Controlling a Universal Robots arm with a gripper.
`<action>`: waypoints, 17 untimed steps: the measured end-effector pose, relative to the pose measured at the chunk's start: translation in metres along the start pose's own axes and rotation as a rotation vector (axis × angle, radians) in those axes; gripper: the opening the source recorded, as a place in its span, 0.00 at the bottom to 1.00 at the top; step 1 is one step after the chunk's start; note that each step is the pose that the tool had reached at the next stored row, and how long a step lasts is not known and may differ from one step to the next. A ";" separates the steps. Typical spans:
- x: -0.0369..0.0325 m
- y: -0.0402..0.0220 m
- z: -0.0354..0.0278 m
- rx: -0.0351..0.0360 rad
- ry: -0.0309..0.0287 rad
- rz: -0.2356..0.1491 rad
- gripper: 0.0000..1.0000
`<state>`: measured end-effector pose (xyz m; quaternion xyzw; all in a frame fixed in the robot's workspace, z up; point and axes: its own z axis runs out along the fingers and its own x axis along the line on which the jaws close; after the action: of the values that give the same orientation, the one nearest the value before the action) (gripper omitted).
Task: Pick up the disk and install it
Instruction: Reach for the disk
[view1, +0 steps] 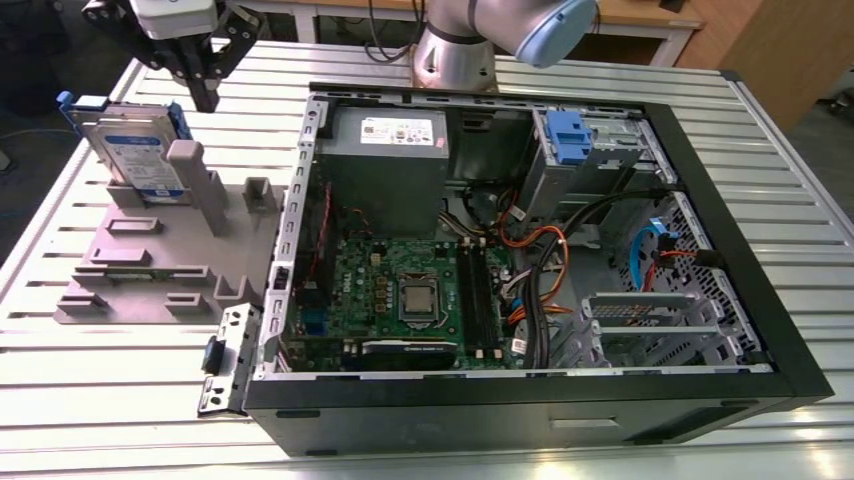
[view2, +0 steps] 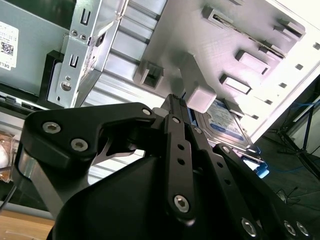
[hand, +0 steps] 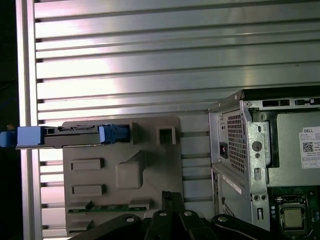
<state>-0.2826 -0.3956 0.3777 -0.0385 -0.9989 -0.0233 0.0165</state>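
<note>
Item: my gripper (view1: 207, 98), black, two-fingered; jaws pressed together and holding nothing, as both wrist views show. Item: the disk (view1: 140, 150), a flat silver-grey hard drive with a white-and-blue label in a blue plastic carrier, standing on edge in a grey moulded plastic fixture (view1: 147, 265), just below my fingertips and a little aside, untouched. Item: an open black tower computer case (view1: 747, 250), well off to my other side. Step in hand, by my judgement: approach to the pickup. A grasp calls for parted jaws, squared over the disk's upper edge.
</note>
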 end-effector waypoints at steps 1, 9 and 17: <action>0.0010 -0.0001 0.0000 0.0000 0.0001 0.000 0.11; 0.0062 -0.0002 0.0004 -0.0001 -0.0001 0.000 0.11; 0.0097 -0.0004 0.0006 0.0000 0.0000 0.000 0.11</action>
<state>-0.2923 -0.3953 0.3774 -0.0384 -0.9989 -0.0233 0.0165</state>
